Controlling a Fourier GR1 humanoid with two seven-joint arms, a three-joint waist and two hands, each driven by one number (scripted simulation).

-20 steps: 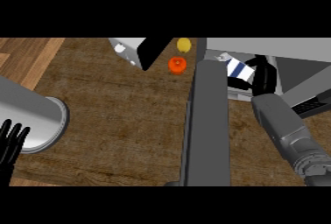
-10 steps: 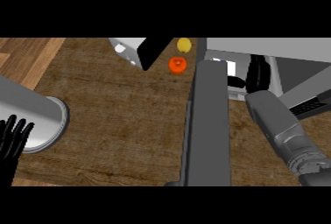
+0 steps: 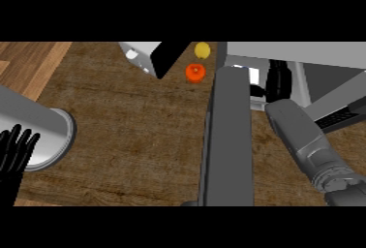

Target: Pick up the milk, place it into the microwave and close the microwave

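Head view: our right hand (image 3: 277, 80) has pushed deeper into the microwave (image 3: 300, 53), open beside the milk (image 3: 254, 77), now mostly hidden. Placement looks nearly done; door (image 3: 229, 140) next. Left hand (image 3: 16, 152) rests, fingers straight.

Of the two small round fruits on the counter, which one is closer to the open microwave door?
The orange-red fruit. It lies just left of the microwave door's far end; the yellow fruit sits farther back.

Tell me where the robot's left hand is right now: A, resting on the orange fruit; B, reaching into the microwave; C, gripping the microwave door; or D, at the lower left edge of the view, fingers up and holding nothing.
D: the left hand shows at the lower left edge with straight fingers pointing up, apart from the microwave door and the orange fruit.
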